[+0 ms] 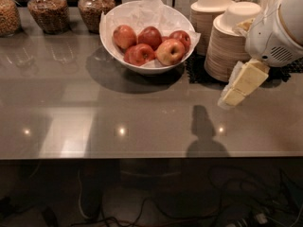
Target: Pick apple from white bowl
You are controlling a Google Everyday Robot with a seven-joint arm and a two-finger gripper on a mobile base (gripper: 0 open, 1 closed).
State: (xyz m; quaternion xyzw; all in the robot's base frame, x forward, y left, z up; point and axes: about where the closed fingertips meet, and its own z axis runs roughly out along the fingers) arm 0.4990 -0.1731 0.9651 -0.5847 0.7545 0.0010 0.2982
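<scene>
The white bowl [142, 66], deep and lined with crinkled white paper, stands on the grey counter at the back centre. It holds several apples. The apple [170, 51] with the pale yellow-orange patch lies at the front right of the bowl, against darker red ones. My gripper [235, 91], with pale yellow fingers, hangs above the counter at the right, in front of the stacked bowls. It is well to the right of the white bowl and lower in the view, holding nothing that I can see.
Two stacks of small beige disposable bowls [233, 41] stand right of the white bowl on a black mat. Glass jars [45, 8] of dry food line the back left. The counter's front edge [142, 158] runs across; cables lie on the floor below.
</scene>
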